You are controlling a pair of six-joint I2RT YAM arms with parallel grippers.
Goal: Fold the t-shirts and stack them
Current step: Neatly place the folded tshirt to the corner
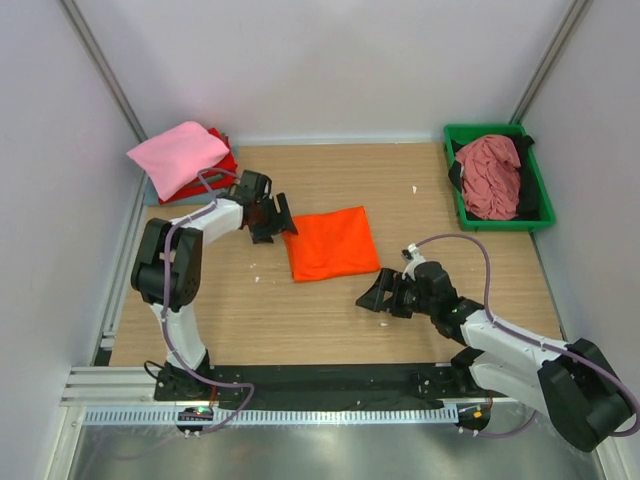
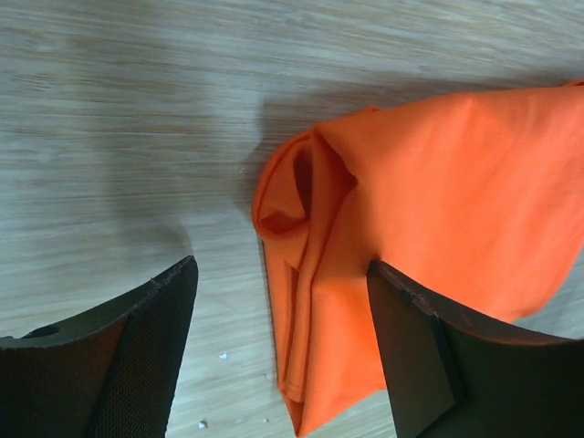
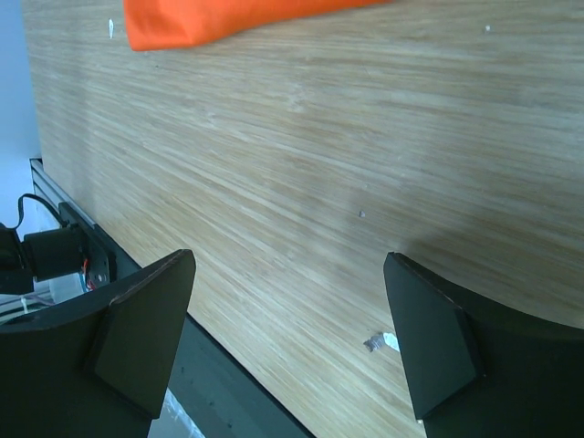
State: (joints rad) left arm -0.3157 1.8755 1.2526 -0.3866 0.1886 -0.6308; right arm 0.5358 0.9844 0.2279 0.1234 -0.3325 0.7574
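Setup's a light wood-grain table boxed in on three sides by plain pale walls, with bare aluminium posts running up the two back corners. Along the near edge there's a black strip, then a white slotted rail, then a brushed metal surface. Lighting is soft and even, shadows are faint, and a few tiny white specks dot the wood.
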